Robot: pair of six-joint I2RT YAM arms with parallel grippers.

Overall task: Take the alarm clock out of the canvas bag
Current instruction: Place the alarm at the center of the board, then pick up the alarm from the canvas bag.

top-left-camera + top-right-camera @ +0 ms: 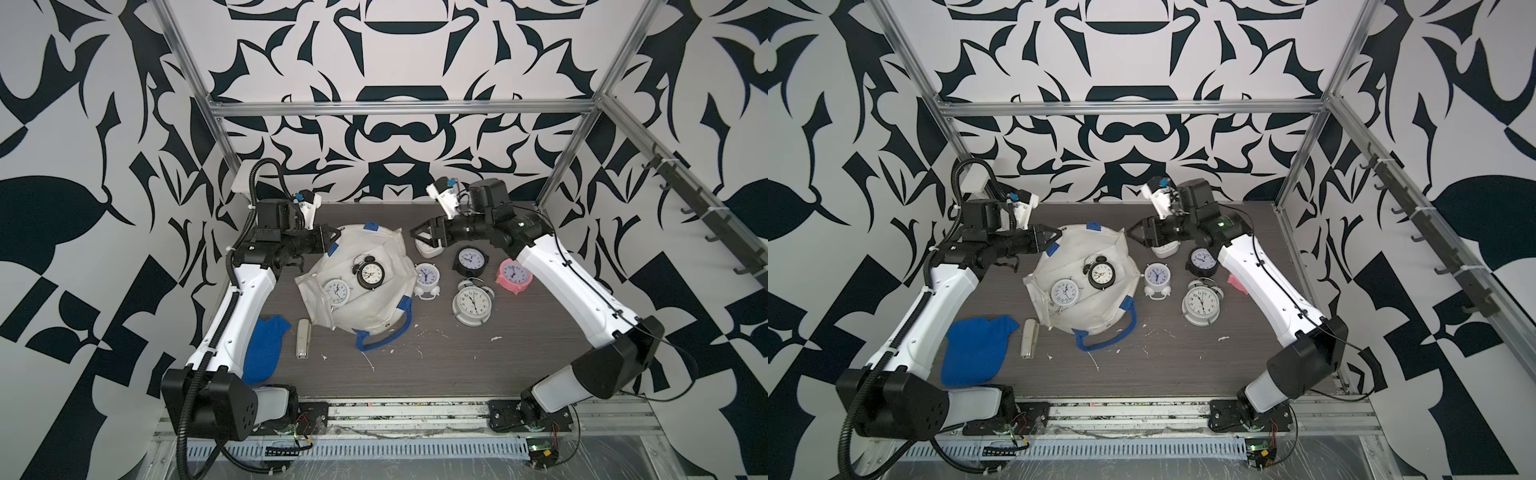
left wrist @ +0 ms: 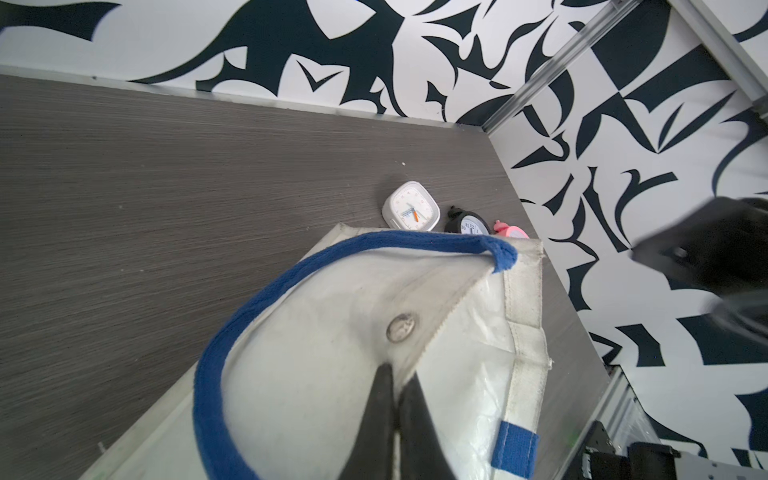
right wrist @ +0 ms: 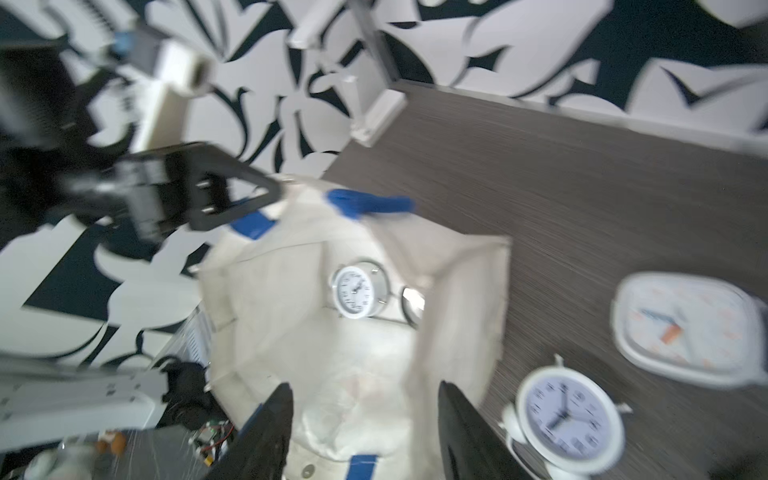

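The left gripper [image 1: 335, 237] is pinched tight on the rim of the canvas bag [image 1: 376, 318], whose mouth gapes open. Inside the bag lie a black alarm clock [image 1: 371, 273] and a white alarm clock [image 1: 337, 292]. The right gripper [image 1: 417, 238] hovers just beside the bag, jaws apart, holding nothing.

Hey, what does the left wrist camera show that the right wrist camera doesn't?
Only the left wrist view: a black clock and a pink clock past the outer wall of the canvas bag. Only the right wrist view: the bag's inside with a white clock, the open right gripper, and a lilac-faced clock beside the bag. Both: the bag, the left gripper shut on its rim, and the square white clock.
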